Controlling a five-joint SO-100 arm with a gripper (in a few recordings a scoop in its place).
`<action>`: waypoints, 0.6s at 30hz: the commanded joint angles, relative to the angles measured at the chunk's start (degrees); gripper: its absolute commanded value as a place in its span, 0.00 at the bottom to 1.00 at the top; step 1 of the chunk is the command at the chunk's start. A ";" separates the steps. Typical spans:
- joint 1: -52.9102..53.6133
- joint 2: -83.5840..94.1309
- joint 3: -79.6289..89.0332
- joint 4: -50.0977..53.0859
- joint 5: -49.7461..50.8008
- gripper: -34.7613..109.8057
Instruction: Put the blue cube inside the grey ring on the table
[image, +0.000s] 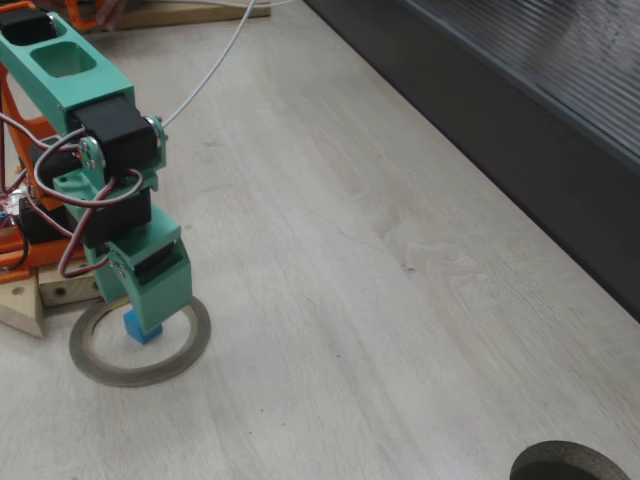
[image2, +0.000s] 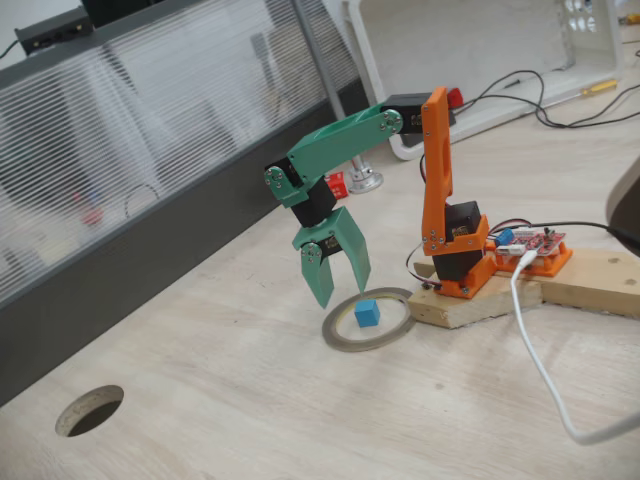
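Small matte blue cube (image2: 367, 313) sits on the pale wood-grain table (image2: 300, 420), inside the thin flat grey ring (image2: 340, 340). Green two-finger gripper (image2: 340, 285) hangs just above, jaws spread, holding nothing.

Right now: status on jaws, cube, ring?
Gripper open, empty, above grey ring. Blue cube sits inside ring on table. Nothing in the way.

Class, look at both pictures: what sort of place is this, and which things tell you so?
Probably a hobby robotics workbench: a small arm on a wooden base, a bare circuit board with loose cables, and a ribbed panel behind.
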 joint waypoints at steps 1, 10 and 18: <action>0.18 1.58 -0.70 1.23 0.70 0.55; 0.18 1.49 -1.23 1.14 0.79 0.47; 0.18 1.67 -1.32 1.14 0.79 0.33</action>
